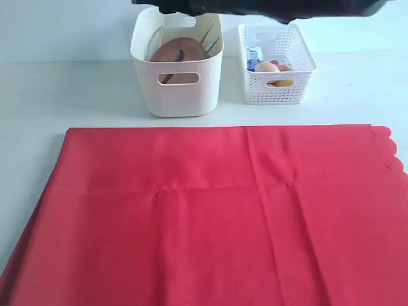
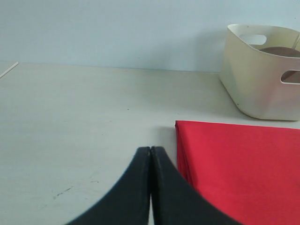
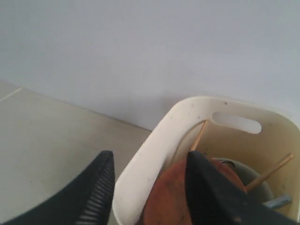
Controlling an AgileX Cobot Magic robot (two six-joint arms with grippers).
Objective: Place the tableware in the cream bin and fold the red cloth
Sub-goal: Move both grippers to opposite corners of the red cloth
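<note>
Both grippers empty: right gripper [image 3: 150, 159] parted over cream bin [image 3: 234, 105] rim, left gripper [image 2: 150, 154] pressed closed; we judge red cloth [image 2: 234, 159] beside it limp, light, so pinch corner

Seemingly a robotics lab bench, not a home: bare pale table [image 1: 64, 95], blank light wall [image 1: 64, 25] across the upper frame, black robot arm [image 1: 268, 7] along the top edge, cream bin [image 1: 178, 95] and white basket [image 1: 278, 92] side by side, upper middle.

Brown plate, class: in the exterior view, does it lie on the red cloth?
No, the plate leans inside the cream bin, beyond the far edge of the cloth.
</note>
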